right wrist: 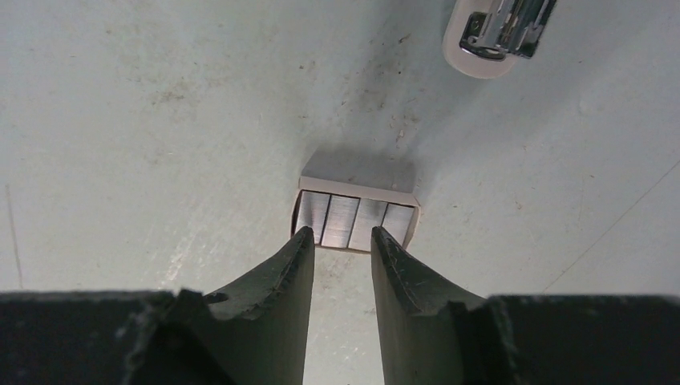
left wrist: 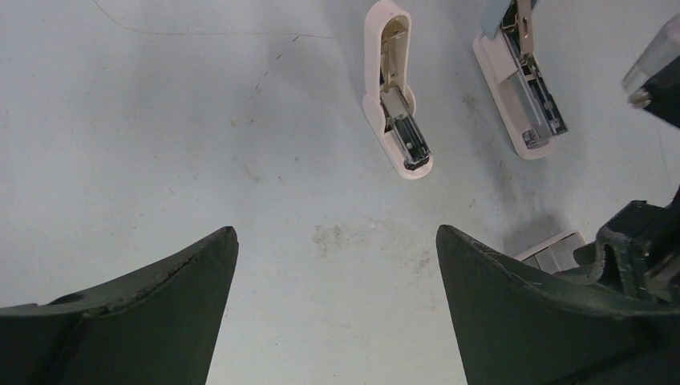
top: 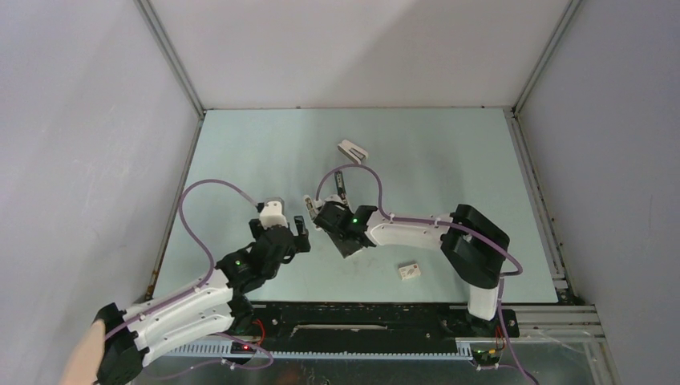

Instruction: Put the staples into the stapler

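Staples (right wrist: 357, 218) lie as four ribbed grey metal strips, side by side in a shallow cream tray (right wrist: 357, 186) on the desk (right wrist: 160, 120), directly at the tips of the right claw (right wrist: 341, 237). That claw is narrowed to a slim gap, its dark fingertips (right wrist: 297, 253) at the near edge of the middle strips. It is not pinching one; it holds nothing.

Handling assessment: light and stiff along the length, but probably only weakly bonded — a strip may snap if bent or squeezed across the ribs. The metal is smooth, so likely slippery. It is best taken by the two long flat sides, near mid-length, with modest force.

Left claw (left wrist: 337, 233) is spread wide and holds nothing, over bare desk with the tray just to its right.

Beyond the tray and apart from it lies the stapler (right wrist: 489, 40) — rounded white plastic end, bright chrome channel showing. Farther out, in the left wrist view, a cream wedge-shaped stapler (left wrist: 397, 104) lies opened with its steel magazine exposed.
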Robot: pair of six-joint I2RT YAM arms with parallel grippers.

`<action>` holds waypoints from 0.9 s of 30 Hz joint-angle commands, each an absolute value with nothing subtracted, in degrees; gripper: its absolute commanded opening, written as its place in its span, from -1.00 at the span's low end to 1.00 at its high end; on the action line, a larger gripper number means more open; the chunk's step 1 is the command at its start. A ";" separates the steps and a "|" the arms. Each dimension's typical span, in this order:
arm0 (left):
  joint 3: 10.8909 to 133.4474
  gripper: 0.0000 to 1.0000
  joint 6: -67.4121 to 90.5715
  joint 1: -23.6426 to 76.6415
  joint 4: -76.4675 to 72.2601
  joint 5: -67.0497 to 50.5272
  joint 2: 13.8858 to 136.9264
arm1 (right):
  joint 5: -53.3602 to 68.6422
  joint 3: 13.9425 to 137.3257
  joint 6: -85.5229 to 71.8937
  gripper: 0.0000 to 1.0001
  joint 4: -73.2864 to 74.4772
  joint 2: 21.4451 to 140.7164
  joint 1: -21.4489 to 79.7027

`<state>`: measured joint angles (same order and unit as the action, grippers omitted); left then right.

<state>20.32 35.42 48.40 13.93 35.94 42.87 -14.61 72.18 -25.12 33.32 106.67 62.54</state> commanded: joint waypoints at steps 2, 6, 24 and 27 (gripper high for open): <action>23.24 0.92 34.11 48.35 13.56 38.31 43.86 | -14.29 73.80 -25.95 -0.27 32.55 109.06 62.39; 23.38 0.92 34.31 48.34 13.83 38.93 44.25 | -13.65 73.83 -25.99 -0.22 33.31 110.30 62.17; 23.46 0.92 34.28 48.35 13.09 37.73 45.15 | -7.18 71.98 -24.94 -0.05 33.34 110.59 59.19; 23.47 0.92 34.19 48.35 13.06 37.62 45.34 | -6.85 72.02 -24.94 -0.02 33.48 111.41 59.01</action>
